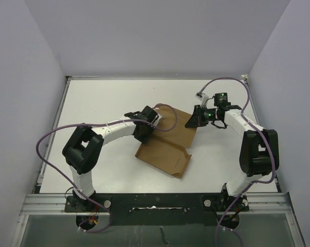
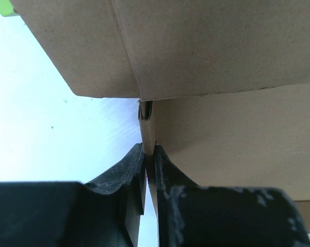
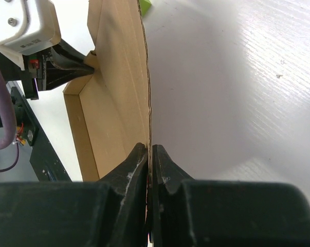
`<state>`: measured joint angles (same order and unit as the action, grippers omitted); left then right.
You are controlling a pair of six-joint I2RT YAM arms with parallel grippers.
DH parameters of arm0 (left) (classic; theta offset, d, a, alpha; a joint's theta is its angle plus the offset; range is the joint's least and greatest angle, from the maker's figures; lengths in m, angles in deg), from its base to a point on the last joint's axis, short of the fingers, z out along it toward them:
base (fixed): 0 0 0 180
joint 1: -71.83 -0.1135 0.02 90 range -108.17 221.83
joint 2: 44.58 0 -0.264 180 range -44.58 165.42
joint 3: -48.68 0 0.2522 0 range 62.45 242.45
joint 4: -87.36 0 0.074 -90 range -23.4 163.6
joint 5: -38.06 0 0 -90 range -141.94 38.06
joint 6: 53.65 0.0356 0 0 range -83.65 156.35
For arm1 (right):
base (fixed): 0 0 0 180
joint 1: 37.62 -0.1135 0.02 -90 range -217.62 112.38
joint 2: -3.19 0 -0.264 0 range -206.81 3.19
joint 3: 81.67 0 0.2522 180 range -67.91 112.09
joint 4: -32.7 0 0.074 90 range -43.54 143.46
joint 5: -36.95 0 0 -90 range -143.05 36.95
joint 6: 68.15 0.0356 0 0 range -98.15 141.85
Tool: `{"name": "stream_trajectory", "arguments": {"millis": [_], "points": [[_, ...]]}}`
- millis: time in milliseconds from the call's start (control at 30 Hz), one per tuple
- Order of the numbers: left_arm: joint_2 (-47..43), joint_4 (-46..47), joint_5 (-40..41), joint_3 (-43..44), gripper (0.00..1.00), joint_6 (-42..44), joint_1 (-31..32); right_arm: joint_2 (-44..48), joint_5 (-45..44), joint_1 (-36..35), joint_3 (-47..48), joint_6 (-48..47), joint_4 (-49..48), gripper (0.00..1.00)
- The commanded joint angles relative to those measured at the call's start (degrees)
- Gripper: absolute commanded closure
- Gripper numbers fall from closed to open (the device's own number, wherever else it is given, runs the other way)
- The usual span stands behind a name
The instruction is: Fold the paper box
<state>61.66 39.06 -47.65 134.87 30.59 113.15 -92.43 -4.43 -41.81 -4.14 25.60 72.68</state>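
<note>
Top external, paper box [image 1: 167, 146] edges clamped in left tool [image 2: 149, 152], right tool [image 3: 149, 152]

paper box [image 1: 167, 146]: matt brown kraft cardboard, fine fibre grain, raw cut edges. surface [image 3: 237, 77]: white, smooth, slight sheen, faint streaky texture. my left gripper [image 2: 150, 150] and right gripper [image 3: 149, 148]: matt black plastic, ridged layers, scuffed grey.

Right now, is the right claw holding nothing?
No, the right gripper is shut on a thin edge of the paper box.
</note>
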Motion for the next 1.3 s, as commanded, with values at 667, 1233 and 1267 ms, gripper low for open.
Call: {"name": "stream_trajectory", "arguments": {"millis": [667, 1233, 1267], "points": [[-12.97, 4.05, -3.68, -2.9, 0.32, -2.06, -0.18, 0.94, 4.02, 0.5, 2.81, -7.75, 0.63, 0.99], [-16.77, 70.42, -53.45, -25.31, 0.25, -22.43, -24.67, 0.52, 15.42, 0.67, 10.12, -38.09, 19.93, 1.0], [-15.55, 73.09, -54.68, -25.25, 0.26, -22.41, -24.42, 0.85, 15.71, 0.74, 10.49, -39.77, 21.06, 1.0]]}}
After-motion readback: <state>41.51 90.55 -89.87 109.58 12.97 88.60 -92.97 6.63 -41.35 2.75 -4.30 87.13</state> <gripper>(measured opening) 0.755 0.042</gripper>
